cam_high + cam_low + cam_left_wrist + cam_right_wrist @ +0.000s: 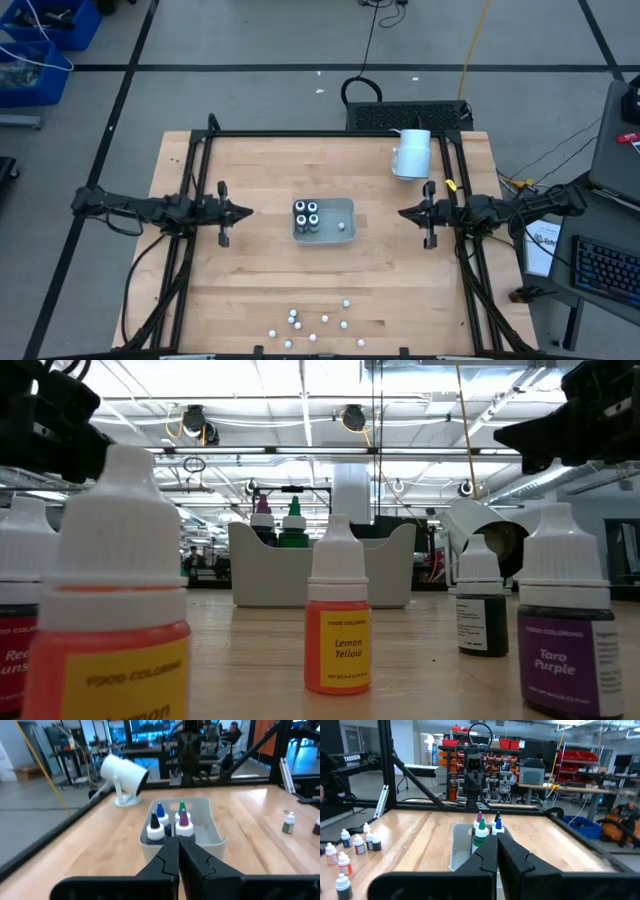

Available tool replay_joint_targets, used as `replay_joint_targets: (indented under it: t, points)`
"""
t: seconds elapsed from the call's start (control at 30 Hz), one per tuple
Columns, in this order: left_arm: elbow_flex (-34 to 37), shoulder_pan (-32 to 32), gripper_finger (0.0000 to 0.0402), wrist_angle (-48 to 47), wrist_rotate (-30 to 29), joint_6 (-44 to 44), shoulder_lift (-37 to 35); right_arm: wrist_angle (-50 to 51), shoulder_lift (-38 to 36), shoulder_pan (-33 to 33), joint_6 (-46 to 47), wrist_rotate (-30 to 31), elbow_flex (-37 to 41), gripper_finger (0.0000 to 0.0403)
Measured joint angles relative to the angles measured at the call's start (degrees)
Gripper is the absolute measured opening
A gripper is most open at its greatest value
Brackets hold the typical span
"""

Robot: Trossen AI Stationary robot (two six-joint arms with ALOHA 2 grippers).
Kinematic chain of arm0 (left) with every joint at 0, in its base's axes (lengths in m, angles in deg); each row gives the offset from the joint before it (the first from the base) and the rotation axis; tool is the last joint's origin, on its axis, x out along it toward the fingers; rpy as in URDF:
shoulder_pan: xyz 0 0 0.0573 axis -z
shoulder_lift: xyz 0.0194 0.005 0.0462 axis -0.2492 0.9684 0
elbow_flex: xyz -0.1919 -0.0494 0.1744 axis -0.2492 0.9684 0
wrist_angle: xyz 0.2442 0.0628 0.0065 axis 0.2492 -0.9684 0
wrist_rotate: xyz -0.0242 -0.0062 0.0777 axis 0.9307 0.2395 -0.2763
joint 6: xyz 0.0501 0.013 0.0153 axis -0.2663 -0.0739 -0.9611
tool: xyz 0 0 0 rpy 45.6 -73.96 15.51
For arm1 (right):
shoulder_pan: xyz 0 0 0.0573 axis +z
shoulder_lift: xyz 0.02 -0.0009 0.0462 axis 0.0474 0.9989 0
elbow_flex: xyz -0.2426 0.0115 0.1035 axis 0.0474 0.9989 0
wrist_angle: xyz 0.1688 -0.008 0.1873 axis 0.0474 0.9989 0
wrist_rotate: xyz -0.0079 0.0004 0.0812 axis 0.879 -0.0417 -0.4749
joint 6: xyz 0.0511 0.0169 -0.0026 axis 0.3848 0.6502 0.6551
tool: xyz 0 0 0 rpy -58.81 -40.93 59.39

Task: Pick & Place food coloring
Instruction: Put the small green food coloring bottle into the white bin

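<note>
A pale grey tray (346, 207) sits mid-table. Four dark food coloring bottles (306, 216) stand upright in its left part, with blue, green, black and purple tips (170, 822) showing in the left wrist view. Several more small food coloring bottles (320, 322) stand loose on the wood near the front edge, and they fill the low view's foreground (338, 620). My left gripper (245, 211) hovers level to the left of the tray, shut and holding nothing. My right gripper (403, 212) hovers level to the right of the tray, also shut and holding nothing.
A large white mug-like cylinder (411, 153) lies at the table's far right. One small pale object (341, 226) lies in the tray's right part. A black frame (330, 133) borders the table. Bare wood lies between each gripper and the tray.
</note>
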State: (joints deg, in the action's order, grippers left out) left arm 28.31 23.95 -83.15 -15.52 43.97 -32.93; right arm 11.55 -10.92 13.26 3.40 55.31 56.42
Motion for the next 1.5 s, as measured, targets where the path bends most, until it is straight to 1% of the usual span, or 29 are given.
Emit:
replay_joint_targets:
  t: [0.13,0.2,0.27,0.33,0.4,0.5,0.6,0.67,0.73,0.87,1.03,1.13,1.2,1.27,1.4,1.47,1.5]
  points:
    - [0.00,-0.02,0.0018,-0.04,-0.94,2.89,1.41,-1.63,1.64,0.10,1.96,0.23,-0.02,0.0000]
    - [0.00,-0.02,0.0017,-0.09,-0.82,3.10,2.28,-4.96,3.65,0.71,2.15,0.14,-0.58,0.0000]
    - [-0.02,0.00,0.0012,-0.25,-0.14,3.47,3.91,-4.94,6.83,1.86,2.12,0.08,-2.56,0.0000]
    - [-0.02,0.00,0.0005,-0.26,0.16,4.07,5.27,-3.23,11.37,3.41,2.34,0.06,-4.65,0.0000]
    - [-0.02,0.00,0.0004,-0.30,0.18,4.75,6.48,-4.20,17.02,5.25,2.87,0.16,-8.98,0.0000]
    - [-0.02,0.00,0.0014,-0.02,0.25,4.98,7.89,-3.49,27.33,8.56,2.91,1.28,-16.31,0.0000]
    - [0.10,0.00,0.0030,1.01,0.24,5.02,8.76,1.72,39.33,11.90,4.24,4.42,-24.93,0.0000]
    - [0.15,0.00,0.0038,1.82,0.25,5.16,8.84,3.75,47.37,13.30,7.87,4.65,-32.47,0.0000]
    - [0.15,0.00,0.0043,2.85,0.25,5.16,8.84,7.97,55.70,14.61,10.96,4.54,-39.94,0.0000]
    - [0.13,0.00,0.0046,4.20,0.27,5.16,8.84,18.95,70.70,17.39,11.28,4.44,-54.78,0.0000]
    - [0.15,0.00,0.0046,5.74,0.26,4.96,8.84,36.99,84.16,19.15,13.77,4.35,-73.56,0.0000]
    - [0.13,-0.02,0.0046,6.53,0.25,4.13,8.84,48.51,90.70,19.54,15.69,2.55,-83.75,0.0000]
    - [0.13,-0.01,0.0046,6.94,0.26,4.46,8.84,52.49,94.12,19.58,17.00,-0.13,-88.79,0.0000]
    - [0.13,-0.02,0.0047,7.07,0.27,5.67,8.84,54.32,97.15,19.58,17.41,-3.32,-92.12,0.0000]
    - [0.13,0.00,0.0047,7.26,0.31,6.39,8.84,54.43,100.28,19.58,17.76,-8.86,-93.97,0.0006]
    - [0.13,0.00,0.0047,7.30,0.31,6.36,8.84,54.34,100.89,19.58,18.22,-11.82,-94.03,0.0020]
    - [0.13,0.00,0.0047,7.28,0.31,6.43,8.84,54.36,101.15,19.58,18.23,-12.20,-94.03,0.0029]
